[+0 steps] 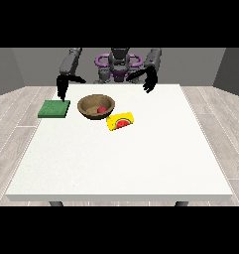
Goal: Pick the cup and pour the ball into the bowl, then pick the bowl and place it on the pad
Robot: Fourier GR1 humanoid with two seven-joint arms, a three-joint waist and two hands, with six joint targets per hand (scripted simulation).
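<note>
Hanging at the view's left, one black hand [62, 89] points its straight fingers down over the far edge of the flat green square pad [54, 109], grasping nothing; whether the fingertips touch the pad cannot be told. That pad lies near the left edge of the large white table [121, 158] and carries no writing that can be read.

Just to the right of the pad, apart from it, stands the round brown wooden bowl [96, 106]. Inside it, toward its right side, rests a small red ball [101, 109].

Beside the bowl's near right rim lies the yellow cup [121, 121], tipped on its side with the red print on its side facing the camera; it seems to touch the bowl or nearly so. The print shows a watermelon slice.

Farther right and toward the robot, the other black hand [150, 81] hangs above the table's far edge with its fingers relaxed and spread, holding nothing. It is well apart from both cup and bowl, and the bowl sits between the two hands, nearer the one at the left.
</note>
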